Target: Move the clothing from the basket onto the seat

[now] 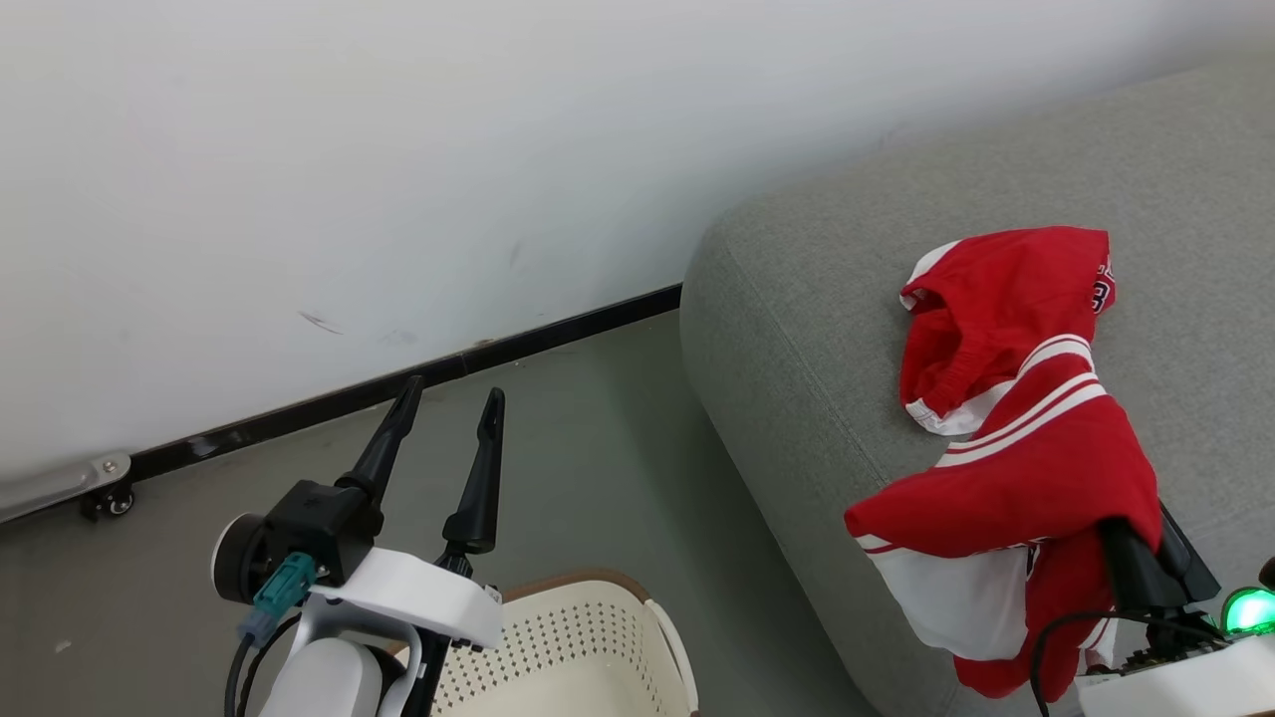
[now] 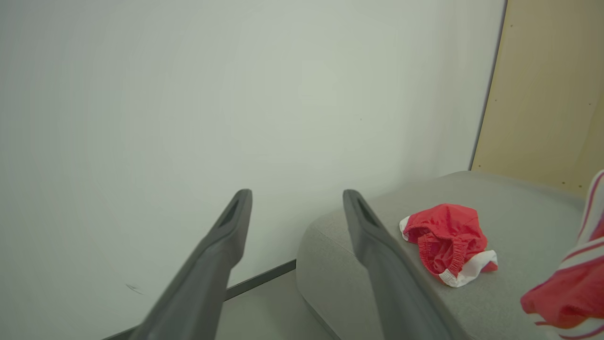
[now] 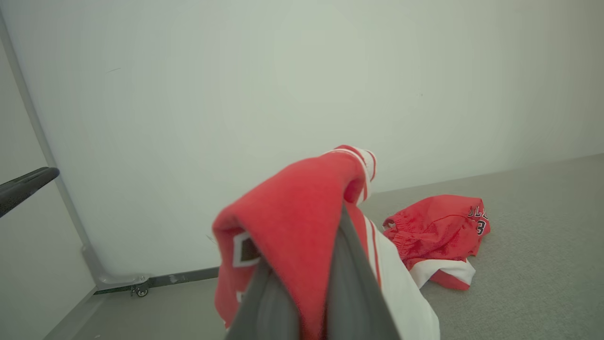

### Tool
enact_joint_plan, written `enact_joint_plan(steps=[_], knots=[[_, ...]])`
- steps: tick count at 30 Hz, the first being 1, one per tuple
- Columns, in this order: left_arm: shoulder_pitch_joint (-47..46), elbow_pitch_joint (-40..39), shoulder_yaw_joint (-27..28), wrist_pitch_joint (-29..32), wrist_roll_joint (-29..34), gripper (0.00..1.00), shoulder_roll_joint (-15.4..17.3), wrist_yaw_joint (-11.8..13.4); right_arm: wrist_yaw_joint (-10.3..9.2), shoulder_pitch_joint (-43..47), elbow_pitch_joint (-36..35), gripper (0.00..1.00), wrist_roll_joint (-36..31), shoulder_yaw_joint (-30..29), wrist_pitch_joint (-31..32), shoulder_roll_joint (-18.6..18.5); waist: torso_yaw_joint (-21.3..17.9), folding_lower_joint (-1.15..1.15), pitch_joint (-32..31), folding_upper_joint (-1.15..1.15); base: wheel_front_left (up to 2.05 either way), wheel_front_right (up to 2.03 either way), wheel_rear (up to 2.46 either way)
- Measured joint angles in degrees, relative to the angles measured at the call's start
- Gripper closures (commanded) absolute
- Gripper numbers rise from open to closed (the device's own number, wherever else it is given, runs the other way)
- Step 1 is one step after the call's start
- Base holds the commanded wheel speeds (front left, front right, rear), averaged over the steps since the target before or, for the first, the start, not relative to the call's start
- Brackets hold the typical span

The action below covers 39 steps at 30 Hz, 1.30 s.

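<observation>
The right gripper has its 2 dark fingers pinched together on a fold of the bright red, white-striped jersey. The jersey drapes over them above the front edge of the large grey woven-fabric seat. Part of the cloth hangs past that edge, and I cannot tell whether any of it rests on the cushion. To finish this step well, I judge the arm should carry the bundle further in from the edge and lower it until the fabric piles up. Then it should part the fingers and draw back without snagging. The crumpled red shorts with a white-edged hem lie on the seat, further in. The left gripper is spread wide and empty above the cream-white perforated plastic basket. No cloth shows in the part of its inside that is in view.
</observation>
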Motion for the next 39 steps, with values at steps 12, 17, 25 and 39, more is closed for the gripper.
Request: enact_joint_plan(steps=[12,17,25,39], knots=[[0.97,-3.97,1.51,-0.01,2.44,0.00,1.96,2.02,0.00,-12.29,2.67,1.00,1.08,-5.41,5.10,-5.37,-3.09,0.00,1.80,0.00,0.00,0.00,0.00],[0.99,-6.37,2.02,-0.07,3.55,0.00,2.96,2.88,0.00,-21.57,3.90,1.00,2.64,-7.00,7.67,-7.04,-3.72,0.00,3.27,0.00,0.00,0.00,0.00],[1.31,-9.99,2.53,-0.10,6.17,0.00,5.20,4.37,0.00,-37.74,13.70,1.00,4.11,-9.40,12.90,-9.44,-3.40,0.00,6.43,0.00,0.00,0.00,0.00],[2.22,-17.01,2.58,0.41,7.60,0.00,6.82,5.12,0.00,-50.26,30.36,1.00,-0.93,-13.67,14.88,-14.16,0.76,0.00,11.59,0.00,0.00,0.00,0.00]])
